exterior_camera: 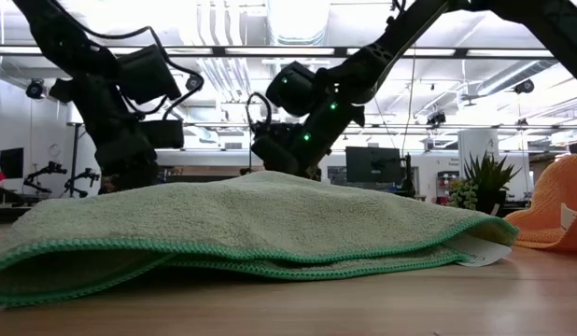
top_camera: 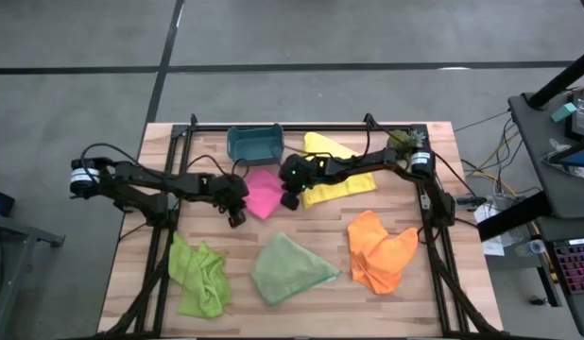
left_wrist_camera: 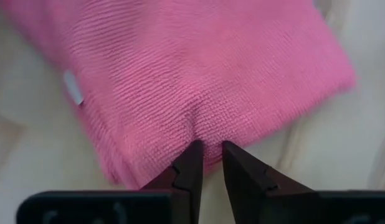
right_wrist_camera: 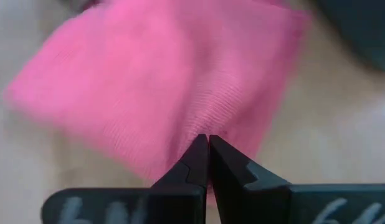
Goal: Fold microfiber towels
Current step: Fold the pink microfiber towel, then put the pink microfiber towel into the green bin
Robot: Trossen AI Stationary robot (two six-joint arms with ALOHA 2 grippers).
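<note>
A pink towel (top_camera: 264, 194) lies flat on the wooden table (top_camera: 405, 302), near the middle toward the far side. My left gripper (top_camera: 237, 217) is at the towel's left near edge and my right gripper (top_camera: 290, 198) at its right edge; both are shut on it. The yellow towel (top_camera: 334, 175) lies right of the pink one. An orange towel (top_camera: 379, 250), a pale sage green towel (top_camera: 290, 269) and a lime green towel (top_camera: 199, 274) lie crumpled along the near side. In the low view the sage towel (exterior_camera: 251, 224) hides both sets of fingertips. My left gripper pinches the pink towel's folded edge (left_wrist_camera: 208, 134) between its two fingertips (left_wrist_camera: 194, 155), slanting down from the table's left. The cloth puckers at the tips and the rest lies flat on the table. My right gripper pinches the towel's opposite edge (right_wrist_camera: 208, 121) between its shut fingertips (right_wrist_camera: 199, 152), slanting down from the right. Creases run toward the tips; the towel rests on the table.
A teal bin (top_camera: 254, 144) stands at the far edge just behind the pink towel. A green plant sprig (top_camera: 401, 142) sits at the far right corner. Bare wood shows between the pink towel and the near row of towels.
</note>
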